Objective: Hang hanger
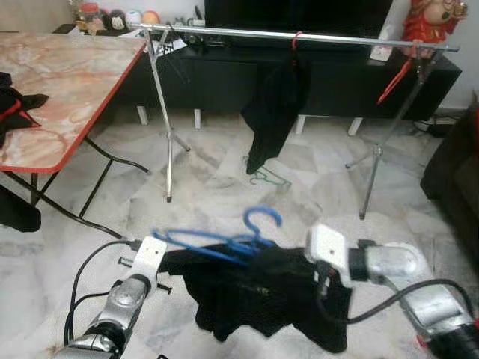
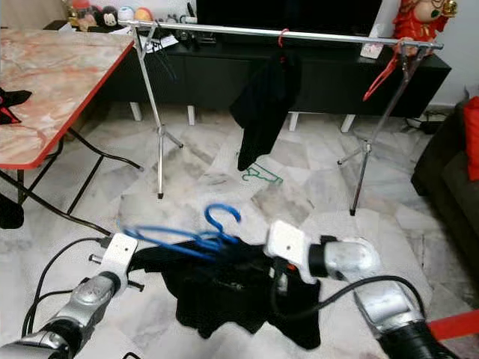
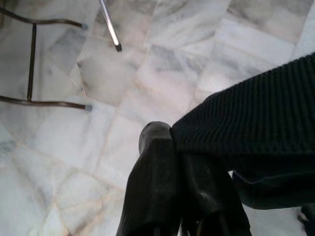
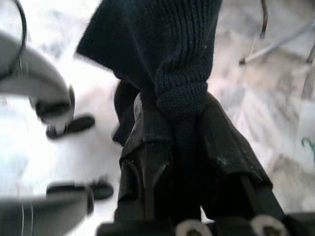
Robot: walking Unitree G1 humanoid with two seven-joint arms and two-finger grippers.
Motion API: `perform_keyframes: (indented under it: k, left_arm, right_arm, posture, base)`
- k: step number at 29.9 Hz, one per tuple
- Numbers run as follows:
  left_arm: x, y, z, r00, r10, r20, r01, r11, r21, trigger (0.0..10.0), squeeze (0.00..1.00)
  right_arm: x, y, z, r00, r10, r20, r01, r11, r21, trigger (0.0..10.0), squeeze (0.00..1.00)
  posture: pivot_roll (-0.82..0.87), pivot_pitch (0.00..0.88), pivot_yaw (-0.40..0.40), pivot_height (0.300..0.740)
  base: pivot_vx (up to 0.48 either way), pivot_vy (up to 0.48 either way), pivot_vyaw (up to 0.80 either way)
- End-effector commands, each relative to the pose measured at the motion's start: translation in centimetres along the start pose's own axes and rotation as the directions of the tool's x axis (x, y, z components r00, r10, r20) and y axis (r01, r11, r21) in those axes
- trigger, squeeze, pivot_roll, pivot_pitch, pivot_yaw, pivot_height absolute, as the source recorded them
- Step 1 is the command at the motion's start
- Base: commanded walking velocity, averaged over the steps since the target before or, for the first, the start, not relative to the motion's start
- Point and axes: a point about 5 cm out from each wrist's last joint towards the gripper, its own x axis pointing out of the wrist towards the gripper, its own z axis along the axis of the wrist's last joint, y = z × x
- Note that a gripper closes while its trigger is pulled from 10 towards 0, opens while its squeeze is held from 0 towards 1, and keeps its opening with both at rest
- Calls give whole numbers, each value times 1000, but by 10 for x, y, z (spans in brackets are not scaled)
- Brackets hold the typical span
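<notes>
Low in the head views, a black knitted garment (image 1: 262, 295) draped on a blue hanger (image 1: 224, 243) is held up between the two arms. The left gripper (image 3: 179, 147) is clamped on one edge of the knit at lower left, and the right gripper (image 4: 179, 115) is closed on a bunched fold at lower right. For a clean hang, both grips should be kept firm, the load raised level, and the blue hook kept upright and facing the silver rail (image 1: 299, 36) across the top of the frame, aimed at the bare stretch left of the dark garment (image 1: 275, 112) hanging there.
</notes>
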Motion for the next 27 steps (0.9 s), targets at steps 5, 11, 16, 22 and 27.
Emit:
perform_keyframes:
  k: [5, 11, 16, 22, 27]
  left_arm:
    - [-4, 11, -11, 998, 28, -51, -29, 1000, -12, 10000, 0]
    - [-4, 11, -10, 999, 23, -46, -23, 1000, -9, 10000, 0]
    - [-4, 11, -10, 999, 18, -47, -18, 1000, -5, 10000, 0]
    - [-3, 12, -8, 999, 24, -46, -25, 1000, -2, 10000, 0]
    - [-2, 14, -5, 999, 31, -43, -31, 1000, 0, 10000, 0]
  right_arm:
    - [-16, -11, -17, 979, -69, -190, 47, 992, -119, 0, 0]
    - [-17, -17, -19, 976, -106, -192, 79, 986, -144, 0, 0]
    - [-17, -17, -16, 980, -93, -176, 69, 988, -141, 0, 0]
    - [-22, -13, -33, 937, -74, -342, -9, 972, -235, 0, 0]
    - [-21, -13, -37, 918, -62, -392, -51, 961, -273, 0, 0]
  posture:
    - [-108, 122, -29, 740]
    - [-104, 124, -27, 740]
    - [-102, 124, -24, 740]
    - [-102, 121, -23, 740]
    - [-99, 118, -22, 740]
  base:
    - [0, 0, 0]
    - [0, 0, 0]
    - [0, 0, 0]
    - [0, 0, 0]
    - [0, 0, 0]
